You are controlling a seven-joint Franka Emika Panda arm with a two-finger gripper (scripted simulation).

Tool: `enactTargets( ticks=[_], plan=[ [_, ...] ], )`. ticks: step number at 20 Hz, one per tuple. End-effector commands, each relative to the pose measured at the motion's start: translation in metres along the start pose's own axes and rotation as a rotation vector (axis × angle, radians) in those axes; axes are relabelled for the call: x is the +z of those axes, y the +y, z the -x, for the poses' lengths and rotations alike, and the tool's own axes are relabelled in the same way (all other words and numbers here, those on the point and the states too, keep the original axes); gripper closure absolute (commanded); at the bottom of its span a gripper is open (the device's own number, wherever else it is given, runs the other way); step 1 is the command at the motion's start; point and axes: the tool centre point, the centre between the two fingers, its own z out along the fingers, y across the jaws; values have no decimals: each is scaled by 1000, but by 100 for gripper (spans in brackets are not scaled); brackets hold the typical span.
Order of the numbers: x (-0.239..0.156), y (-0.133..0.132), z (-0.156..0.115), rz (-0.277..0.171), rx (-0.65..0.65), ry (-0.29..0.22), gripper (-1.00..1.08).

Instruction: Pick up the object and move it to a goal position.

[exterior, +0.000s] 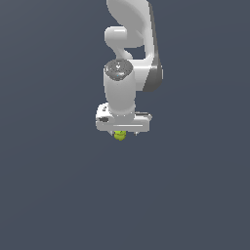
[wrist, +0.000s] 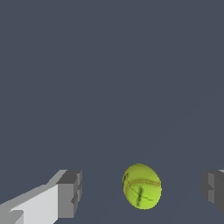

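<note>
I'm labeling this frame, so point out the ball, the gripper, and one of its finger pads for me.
ball (wrist: pixel 141 186), wrist view, on the middle of its yellow-green surface.
gripper (wrist: pixel 142 192), wrist view, midway between the two fingertips, which stand apart around the ball.
finger pad (wrist: pixel 70 194), wrist view, on its grey face.

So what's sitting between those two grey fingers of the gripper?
The yellow-green ball. The wrist view shows it between the fingers of the open gripper, with a bare gap on either side, so neither finger touches it.
</note>
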Motion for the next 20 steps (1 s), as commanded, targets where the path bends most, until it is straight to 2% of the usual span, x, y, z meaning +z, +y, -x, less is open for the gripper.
enactTargets(
  ticks=[1,8,20],
  plan=[
    [3,1,2,1,-1,0,-92],
    [21,8,18,10,-7,5,-92],
    [66,26,70,33,-27,17,-92]
  ],
)
